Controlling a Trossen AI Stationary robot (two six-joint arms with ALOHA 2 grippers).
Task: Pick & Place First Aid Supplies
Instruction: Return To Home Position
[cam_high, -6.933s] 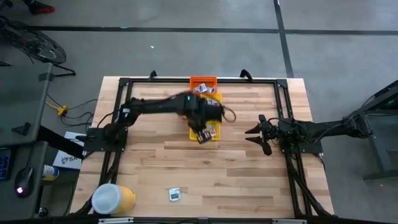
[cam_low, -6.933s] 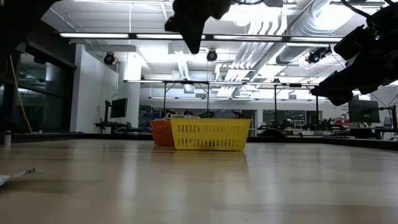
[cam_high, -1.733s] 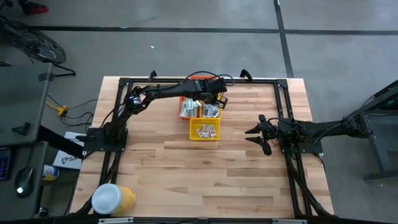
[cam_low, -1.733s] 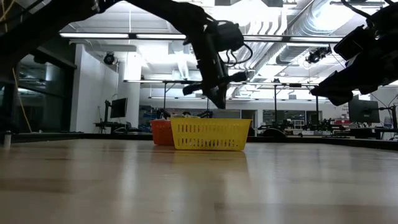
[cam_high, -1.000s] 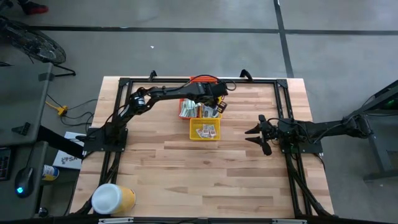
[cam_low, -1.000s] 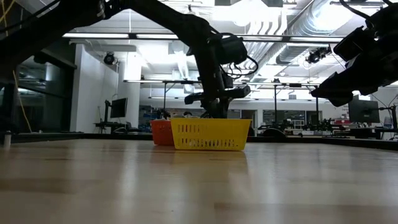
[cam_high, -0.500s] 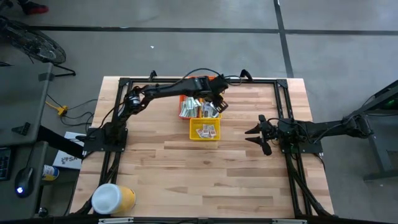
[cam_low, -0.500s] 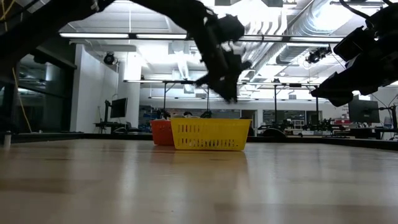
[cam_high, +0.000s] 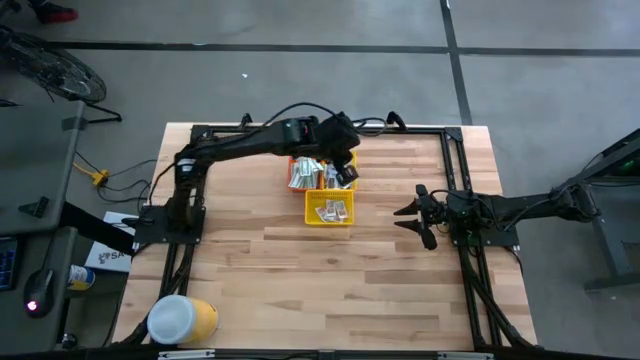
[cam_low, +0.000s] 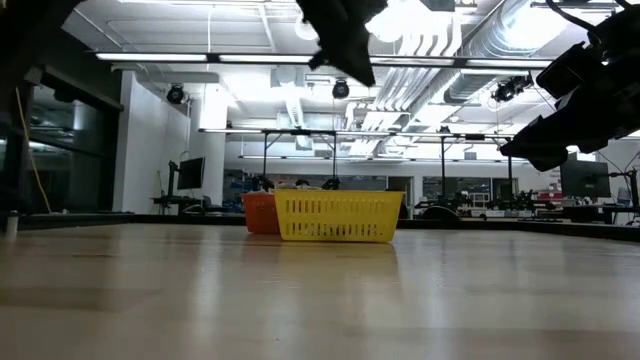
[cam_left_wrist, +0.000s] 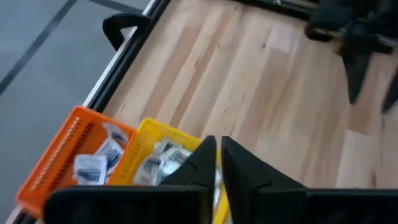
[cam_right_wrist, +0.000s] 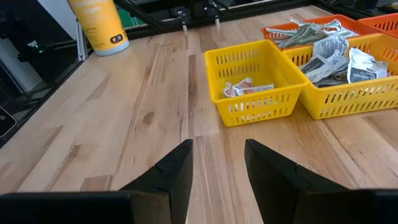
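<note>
high view: first aid packets (cam_right_wrist: 326, 57) fill the yellow and orange baskets (cam_right_wrist: 249, 106) at the tabletop's (cam_high: 380, 290) far side. the left tool (cam_left_wrist: 217, 142), nearly closed and empty, hangs above them, apparently homeward bound; it must clear the basket rims. the right tool (cam_right_wrist: 219, 146), partly open and empty, waits nearby; the yellow tub (cam_high: 182, 318) stands well apart.

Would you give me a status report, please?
Left gripper shut, empty, raised over the baskets. Right gripper open, idle at right. Packets binned; nothing obstructing.
</note>
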